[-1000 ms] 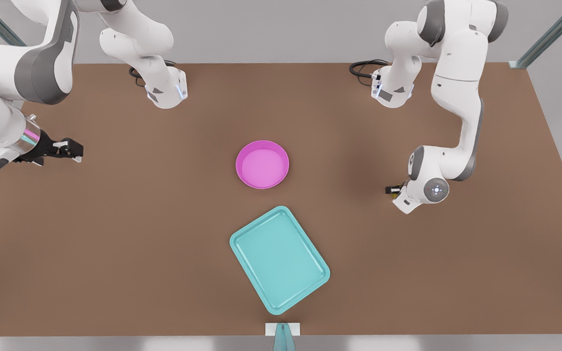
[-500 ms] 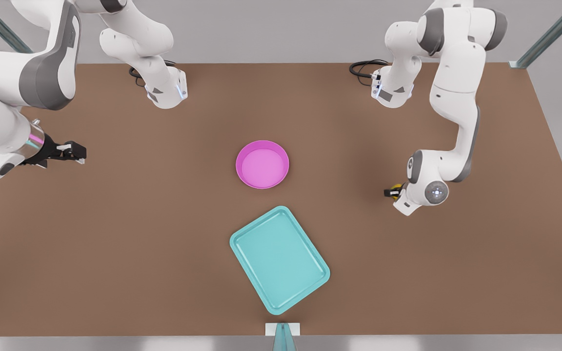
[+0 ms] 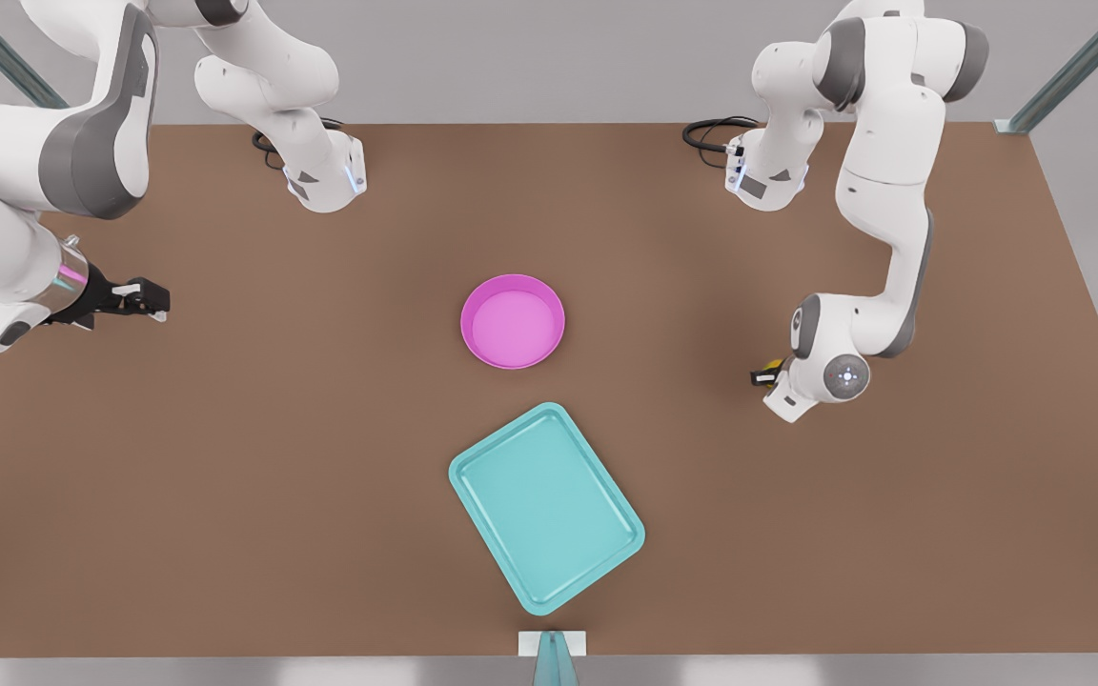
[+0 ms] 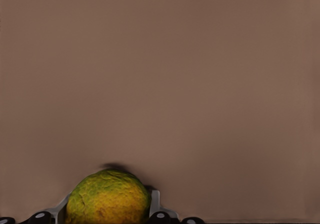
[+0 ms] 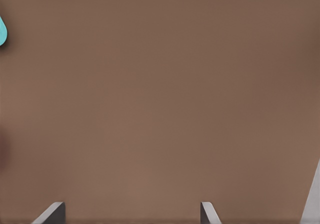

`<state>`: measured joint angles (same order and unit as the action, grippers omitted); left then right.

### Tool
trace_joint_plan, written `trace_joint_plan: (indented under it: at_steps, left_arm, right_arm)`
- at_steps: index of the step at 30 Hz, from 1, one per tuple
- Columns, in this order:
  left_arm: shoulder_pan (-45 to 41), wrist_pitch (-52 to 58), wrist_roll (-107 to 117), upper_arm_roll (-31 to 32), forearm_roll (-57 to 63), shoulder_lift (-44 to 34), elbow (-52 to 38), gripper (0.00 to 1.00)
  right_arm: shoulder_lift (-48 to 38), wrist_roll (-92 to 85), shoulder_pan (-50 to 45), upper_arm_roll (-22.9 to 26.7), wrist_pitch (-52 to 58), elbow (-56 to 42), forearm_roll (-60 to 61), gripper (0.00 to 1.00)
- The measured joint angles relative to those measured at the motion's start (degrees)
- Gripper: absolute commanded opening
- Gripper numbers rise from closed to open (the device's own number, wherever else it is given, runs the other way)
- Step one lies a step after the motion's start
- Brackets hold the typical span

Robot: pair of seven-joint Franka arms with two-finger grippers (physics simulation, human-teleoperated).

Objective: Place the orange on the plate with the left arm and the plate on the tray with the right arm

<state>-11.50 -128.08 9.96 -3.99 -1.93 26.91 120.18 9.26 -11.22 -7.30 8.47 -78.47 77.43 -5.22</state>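
Since one second ago, the arm on the front view's right has drawn its wrist slightly up and toward the middle, and a bit of yellow now shows at its tip. This is the left tool (image 3: 764, 373), because the left wrist view shows the orange (image 4: 108, 197) sitting between its two fingers (image 4: 155, 202). The fingers are pressed on both sides of the fruit, so the left tool is gripping the orange. A small dark shadow lies on the brown surface (image 3: 320, 476) just behind the fruit, so I judge that the orange is lifted a little, though I cannot be sure of it.

On the front view's left, the right tool (image 3: 151, 302) has also shifted a little toward the centre. Its fingers (image 5: 52, 213) stand apart with nothing between them, so it is open and it waits over bare surface. A corner of the tray (image 5: 2, 34) appears at the edge of the right wrist view.

Neither the plate (image 3: 513, 321) nor the tray has moved. The pink plate lies in the middle, empty, and the teal tray is near it, not touching.

For the task this means, in my judgement, that the pick is done and the carrying to the plate is only beginning. The orange is well apart from the plate.
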Motion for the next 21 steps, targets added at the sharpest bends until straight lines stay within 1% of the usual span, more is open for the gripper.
trace_joint_plan:
  at_steps: [1, 2, 4, 7, 9, 10, 12, 16, 17, 19, 21]
  left_arm:
    - [-2.00, 0.97, 0.40, 0.52, -0.02, -0.70, -1.40, 0.68]
    - [-4.79, 2.81, 0.97, 0.84, -0.03, -0.86, -4.71, 0.68]
    - [-12.12, 7.42, 2.72, 1.23, -0.31, 0.75, -13.48, 0.69]
    - [-25.69, 14.42, 6.66, 2.28, -4.34, 11.26, -34.65, 0.69]
    - [-31.50, 17.64, 9.83, 2.97, -6.26, 15.66, -43.00, 0.69]
    - [-32.84, 18.92, 11.48, 4.20, -7.47, 16.77, -45.30, 0.69]
    - [-34.75, 20.68, 14.63, 5.91, -9.16, 18.93, -46.91, 0.69]
    - [-37.69, 22.05, 20.22, 6.50, -12.46, 21.82, -47.39, 0.72]
    - [-38.41, 21.96, 21.48, 6.52, -13.01, 22.46, -47.53, 1.00]
    - [-39.09, 21.71, 23.81, 6.54, -13.68, 23.03, -47.62, 1.00]
    - [-38.63, 22.04, 25.81, 5.68, -13.89, 21.71, -47.71, 1.00]
  right_arm:
    - [0.02, -0.01, 0.01, 0.01, 0.01, 0.02, 0.00, 1.00]
    - [0.02, -0.02, 0.02, 0.01, 0.01, 0.02, 0.00, 1.00]
    - [0.03, -0.04, 0.00, 0.03, 0.02, 0.03, 0.00, 1.00]
    - [0.03, -0.08, 0.00, 0.09, 0.00, 0.36, 0.00, 1.00]
    - [-0.11, -0.10, 0.20, 0.10, -0.01, 0.96, 0.00, 1.00]
    - [-0.13, -0.10, 0.38, 0.10, -0.02, 1.46, 0.02, 1.00]
    - [-0.14, -0.11, 0.58, 0.11, -0.04, 2.09, 0.01, 1.00]
    - [-0.28, -0.12, 0.53, 0.18, -0.09, 3.11, 0.00, 1.00]
    - [-0.34, -0.12, 0.53, 0.18, -0.11, 3.36, 0.00, 1.00]
    - [-0.69, -0.12, 0.48, 0.23, -0.19, 4.25, 0.00, 1.00]
    - [-0.81, -0.10, 0.54, 0.23, -0.24, 4.62, 0.00, 1.00]
